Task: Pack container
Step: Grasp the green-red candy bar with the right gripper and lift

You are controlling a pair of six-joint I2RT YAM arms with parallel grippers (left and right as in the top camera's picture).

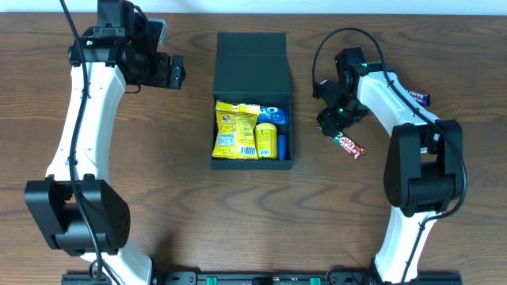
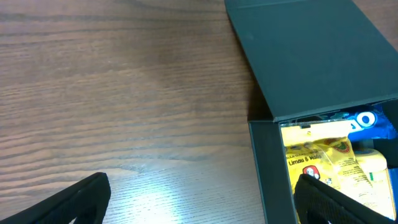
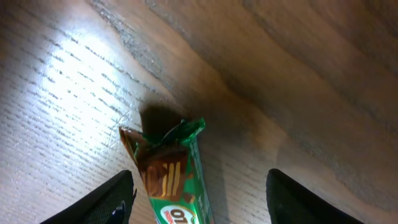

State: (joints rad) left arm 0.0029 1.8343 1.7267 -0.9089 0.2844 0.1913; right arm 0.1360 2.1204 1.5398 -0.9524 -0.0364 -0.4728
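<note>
The dark teal-black container (image 1: 252,67) lies open at mid-table, its flap lid folded back. Inside are a yellow snack packet (image 1: 236,131) and a blue packet (image 1: 273,115). The left wrist view shows the container's lid (image 2: 311,50) and the yellow packet (image 2: 323,158). My left gripper (image 1: 176,73) is open and empty (image 2: 202,199), over bare table left of the lid. My right gripper (image 1: 331,127) is open (image 3: 199,193), right of the container. A green-and-brown snack bar (image 3: 171,174) lies on the table between its fingers, untouched; it also shows overhead (image 1: 349,145).
A dark blue snack packet (image 1: 417,97) lies on the table at the right, partly behind the right arm. The wooden table (image 1: 158,174) spreads to both sides of the container.
</note>
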